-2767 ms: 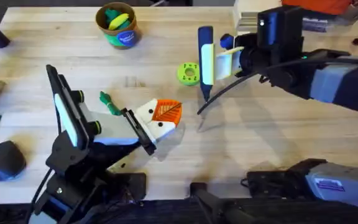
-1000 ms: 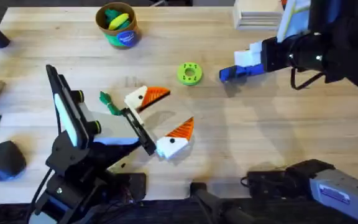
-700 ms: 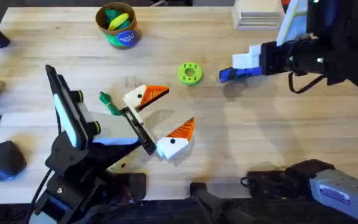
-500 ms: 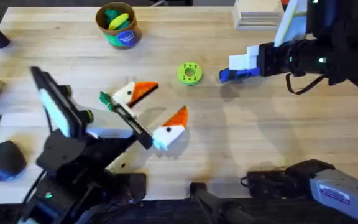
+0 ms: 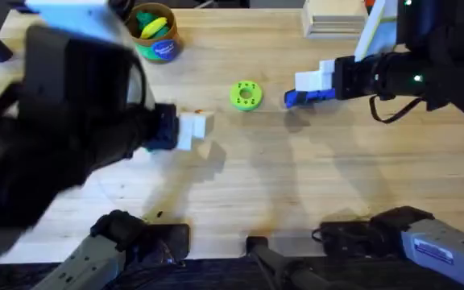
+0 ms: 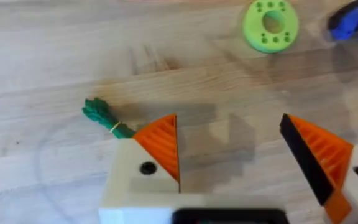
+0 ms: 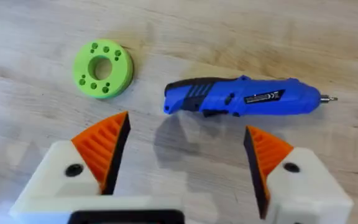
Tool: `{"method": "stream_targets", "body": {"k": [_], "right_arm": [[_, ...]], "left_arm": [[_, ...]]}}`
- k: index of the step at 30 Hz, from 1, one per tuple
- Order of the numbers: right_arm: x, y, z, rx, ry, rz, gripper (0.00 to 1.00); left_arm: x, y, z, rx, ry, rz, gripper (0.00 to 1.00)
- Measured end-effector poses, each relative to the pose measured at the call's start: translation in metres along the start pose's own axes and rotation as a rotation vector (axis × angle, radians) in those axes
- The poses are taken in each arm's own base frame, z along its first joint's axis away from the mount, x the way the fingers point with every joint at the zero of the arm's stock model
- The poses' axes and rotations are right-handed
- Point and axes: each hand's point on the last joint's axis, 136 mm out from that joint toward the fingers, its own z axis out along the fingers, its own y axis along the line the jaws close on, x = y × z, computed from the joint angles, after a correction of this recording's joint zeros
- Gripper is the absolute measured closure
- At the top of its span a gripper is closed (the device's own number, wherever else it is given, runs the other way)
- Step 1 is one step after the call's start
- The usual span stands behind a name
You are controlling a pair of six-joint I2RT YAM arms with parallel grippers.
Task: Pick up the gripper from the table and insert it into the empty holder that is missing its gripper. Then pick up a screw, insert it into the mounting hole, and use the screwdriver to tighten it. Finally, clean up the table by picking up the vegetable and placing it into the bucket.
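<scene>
My left gripper (image 6: pixel 241 168) hangs with its fingers apart above the middle of the tabletop, and the vegetable (image 6: pixel 106 119) lies on the table well below the fingers. My right gripper (image 7: pixel 185 155), fingers spread wide and empty, hovers over the screwdriver (image 7: pixel 244 96), which lies flat toward the far right of the tabletop, beside the green disc (image 7: pixel 102 69). The bucket (image 5: pixel 154 32) stands near the far edge.

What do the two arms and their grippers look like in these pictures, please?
Both arms are black; the right one carries a grey link with a blue label. The left gripper and right gripper have white wedge-shaped fingers with orange ribbed pads and small dark holes.
</scene>
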Motion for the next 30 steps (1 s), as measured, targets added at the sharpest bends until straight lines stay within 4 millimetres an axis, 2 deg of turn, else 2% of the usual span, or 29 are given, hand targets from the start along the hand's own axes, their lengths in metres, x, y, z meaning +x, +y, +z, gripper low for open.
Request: {"method": "stream_targets", "body": {"k": [5, 9, 10, 14, 18, 24, 26, 28, 30], "right_arm": [[0.000, 0.000, 0.000, -0.003, 0.000, 0.000, 0.009], [0.000, 0.000, 0.000, -0.003, 0.000, 0.000, 0.008], [0.000, 0.000, 0.000, -0.003, 0.000, 0.000, 0.008], [0.000, 0.000, 0.000, -0.003, 0.000, 0.000, 0.008], [0.000, 0.000, 0.000, -0.003, 0.001, 0.000, 0.009], [0.000, 0.000, 0.000, -0.003, 0.001, 0.000, 0.009], [0.000, 0.000, 0.000, -0.003, 0.001, 0.000, 0.009], [0.000, 0.000, 0.000, -0.003, 0.001, 0.000, 0.009], [0.000, 0.000, 0.000, -0.003, 0.001, 0.000, 0.009]], "left_arm": [[-0.013, 0.022, 0.021, -0.094, 0.137, -0.162, 0.015], [0.001, 0.049, 0.030, -0.173, 0.256, -0.293, 0.015], [0.009, 0.072, 0.037, -0.223, 0.307, -0.410, 0.016], [0.019, 0.097, 0.050, -0.275, 0.369, -0.521, 0.015], [0.025, 0.112, 0.070, -0.291, 0.420, -0.591, 0.015], [0.046, 0.117, 0.094, -0.306, 0.543, -0.622, 0.012], [0.050, 0.118, 0.101, -0.313, 0.563, -0.636, 0.089], [0.053, 0.120, 0.104, -0.321, 0.577, -0.655, 0.210], [0.054, 0.122, 0.106, -0.327, 0.575, -0.669, 0.278]]}}
